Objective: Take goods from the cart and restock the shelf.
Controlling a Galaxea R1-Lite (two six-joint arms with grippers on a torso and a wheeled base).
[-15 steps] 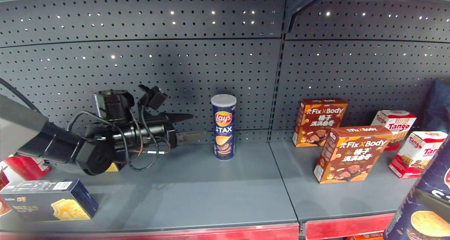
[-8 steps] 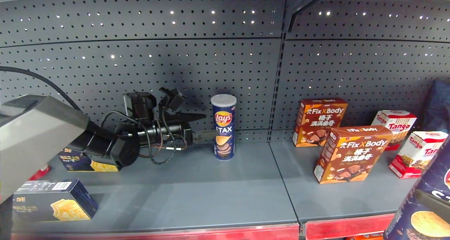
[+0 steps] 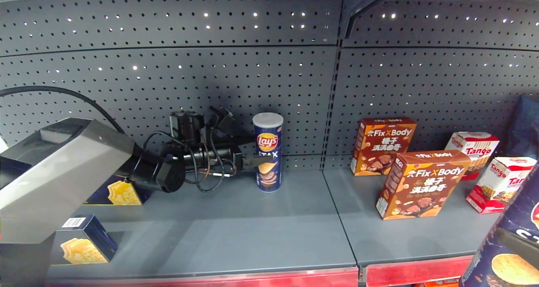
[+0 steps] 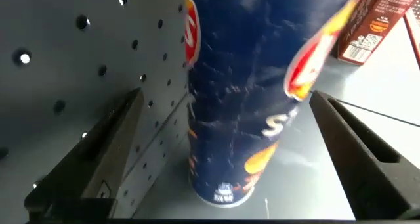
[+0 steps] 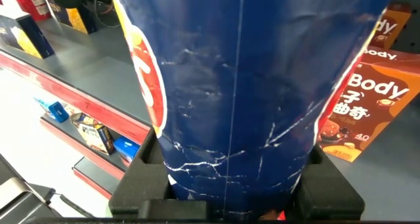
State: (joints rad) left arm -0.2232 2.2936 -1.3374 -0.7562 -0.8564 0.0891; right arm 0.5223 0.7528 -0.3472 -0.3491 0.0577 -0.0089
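Chip can (image 3: 268,152) upright within spread left claw (image 4: 226,106) — second can (image 5: 230,86) in right claw (image 5: 230,163).

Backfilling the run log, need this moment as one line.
left gripper: open, straddling upright chip can on shelf | right gripper: shut on second can

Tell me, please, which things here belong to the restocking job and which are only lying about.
Belonging to the job:
standing chip can, between the fingers of the open left hand
second chip can, gripped in the right hand
shelf

Only lying about:
brown boxes
red and white boxes
dark blue boxes
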